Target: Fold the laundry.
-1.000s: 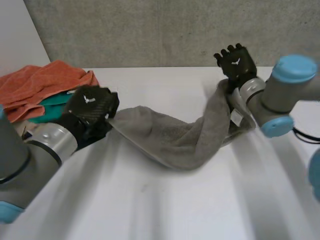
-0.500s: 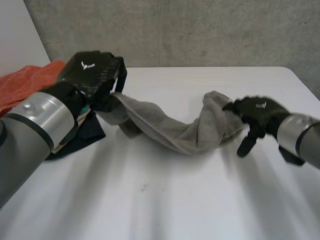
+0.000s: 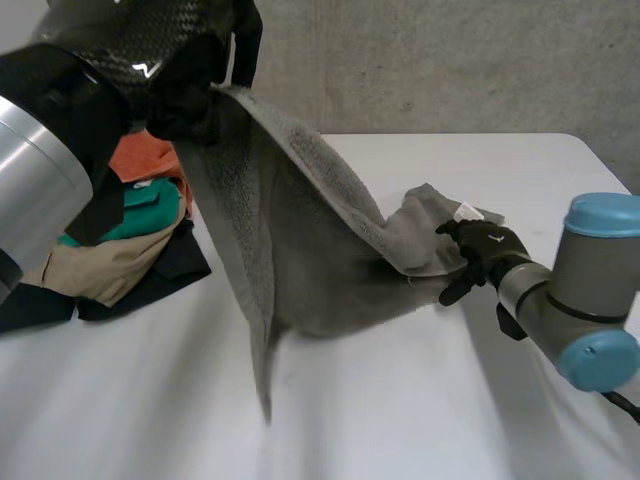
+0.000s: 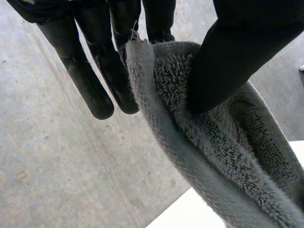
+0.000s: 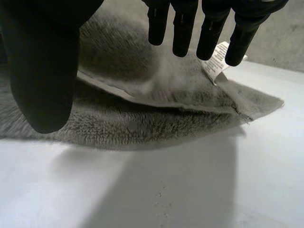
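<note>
Grey towel [image 3: 290,230] strung on a slope between two black robot hands above a white desk [image 3: 400,420]. Left hand [image 3: 130,50] held high at the left, thumb [image 4: 237,52] and fingers clamped on a corner of the towel's edge, cloth hanging from that pinch in a long drape down to the desk. Right hand [image 3: 480,250] low at the towel's other end, on the desk's right side, fingers [image 5: 183,28] straight above that corner, just by the white label [image 5: 217,56], thumb apart and gripping nothing. Long axis of the towel running from upper left down to lower right, one end up in the air, the other lying doubled over itself on the desk under the right palm. Probable step in hand: getting the towel clear of the desk and spread before a first fold. Loose corner nearest the right hand, directly beneath its fingertips, so likely a short drop and pinch there, not a reach by the left. Heap of unsorted laundry [image 3: 120,240], orange, teal, beige and dark, on the desk at the left, beside the hanging cloth.
</note>
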